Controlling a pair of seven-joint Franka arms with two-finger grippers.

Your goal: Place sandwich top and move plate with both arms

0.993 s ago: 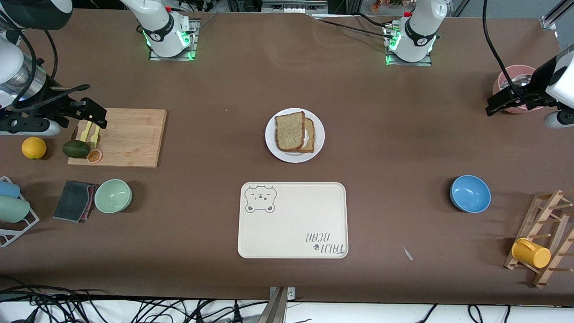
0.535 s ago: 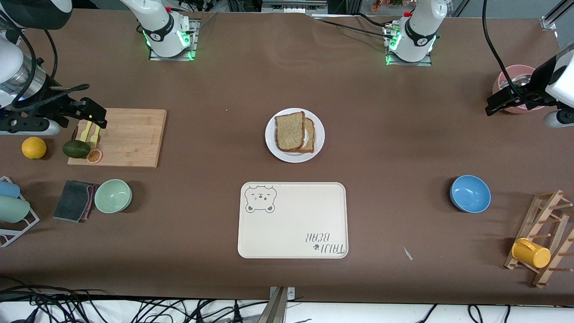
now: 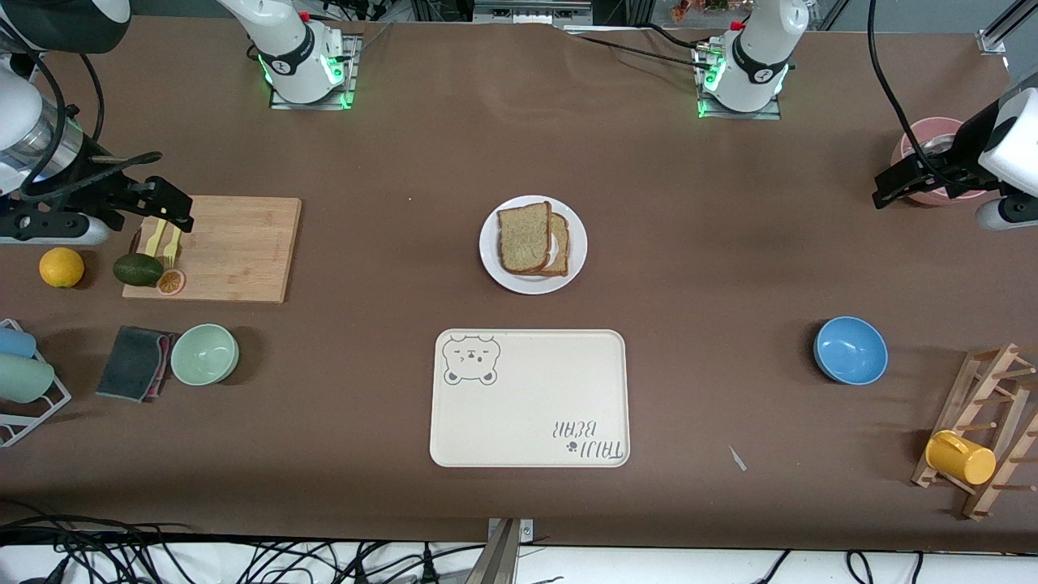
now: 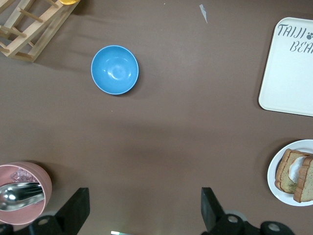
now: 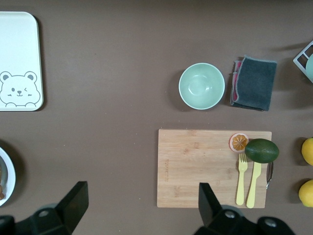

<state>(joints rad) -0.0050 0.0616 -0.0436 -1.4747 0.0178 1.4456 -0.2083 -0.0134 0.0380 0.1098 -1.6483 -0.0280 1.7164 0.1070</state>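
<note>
The white plate (image 3: 492, 261) sits mid-table, farther from the front camera than the tray. On it the sandwich top (image 3: 523, 237), a speckled brown slice, lies partly over a second slice (image 3: 560, 243), shifted toward the right arm's end; white egg shows on that lower slice (image 4: 293, 169). My left gripper (image 3: 889, 185) hangs open and empty over bare table beside the pink bowl, its jaws (image 4: 143, 209) wide apart. My right gripper (image 3: 173, 208) hangs open and empty over the cutting board's edge, its jaws (image 5: 142, 205) also wide. Both are well away from the plate (image 4: 275, 184).
A cream bear tray (image 3: 529, 397) lies nearer the camera than the plate. Toward the left arm's end: blue bowl (image 3: 850, 349), pink bowl with spoon (image 4: 22, 192), wooden rack with yellow mug (image 3: 960, 457). Toward the right arm's end: cutting board (image 3: 235, 247) with avocado and cutlery, green bowl (image 3: 203, 354), grey cloth (image 3: 132, 362), lemons (image 3: 62, 267).
The left arm has drifted slightly over the pink bowl's end of the table. The right arm, plate and bread have not moved.
</note>
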